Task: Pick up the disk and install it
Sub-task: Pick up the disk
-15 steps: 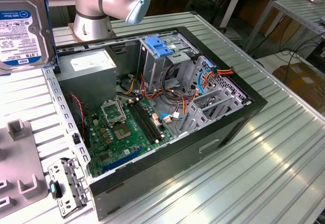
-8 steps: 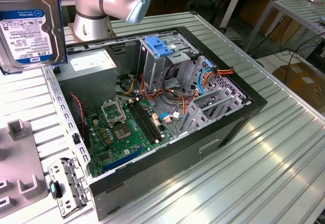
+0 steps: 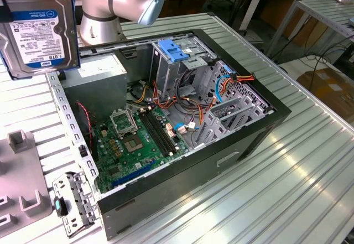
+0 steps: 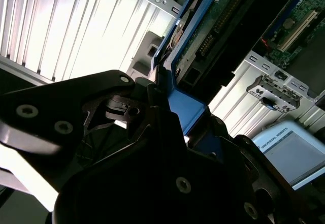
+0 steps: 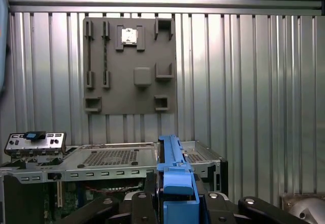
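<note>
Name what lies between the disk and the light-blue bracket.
In the exterior view, the arm's silver base stands between the disk and the bracket.

The disk (image 3: 38,28) runs off the edge of the exterior view, but its label is all within the picture. In the first wrist view the disk is seen from its thin side, and in the second from its underside, so its label is hidden there. The end effector (image 5: 175,196) grips the disk, and its black body is cut off by the picture's edge. In the second wrist view, that black body covers the near end of the disk. The arm (image 3: 119,0) is cut off in the exterior view. The computer case (image 5: 111,158) beyond the end effector is partly hidden behind it.
</note>
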`<state>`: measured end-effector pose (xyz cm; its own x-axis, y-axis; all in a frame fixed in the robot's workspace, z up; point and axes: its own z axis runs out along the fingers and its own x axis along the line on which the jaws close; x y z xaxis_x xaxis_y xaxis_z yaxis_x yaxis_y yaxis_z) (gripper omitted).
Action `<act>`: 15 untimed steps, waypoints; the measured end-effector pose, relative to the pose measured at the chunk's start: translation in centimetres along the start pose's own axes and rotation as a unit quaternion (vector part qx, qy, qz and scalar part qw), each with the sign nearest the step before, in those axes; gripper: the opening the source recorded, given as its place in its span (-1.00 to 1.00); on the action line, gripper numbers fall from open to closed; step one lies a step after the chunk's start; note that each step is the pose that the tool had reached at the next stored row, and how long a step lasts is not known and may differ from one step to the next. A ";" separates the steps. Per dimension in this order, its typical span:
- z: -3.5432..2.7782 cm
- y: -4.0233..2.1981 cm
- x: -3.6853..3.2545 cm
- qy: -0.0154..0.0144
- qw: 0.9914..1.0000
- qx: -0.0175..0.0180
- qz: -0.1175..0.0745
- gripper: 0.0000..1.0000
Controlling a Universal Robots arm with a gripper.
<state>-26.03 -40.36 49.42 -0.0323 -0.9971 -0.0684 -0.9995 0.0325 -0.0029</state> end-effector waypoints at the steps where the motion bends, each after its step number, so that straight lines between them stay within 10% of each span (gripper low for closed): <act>1: 0.00 -0.12 0.00 0.000 1.000 0.000 0.000 -0.26; 15: 0.02 -3.02 -0.06 0.000 1.000 0.000 0.000 -0.26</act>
<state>-23.01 -40.40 49.42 -0.0323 -0.9971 -0.0685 -0.9995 0.0326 -0.0029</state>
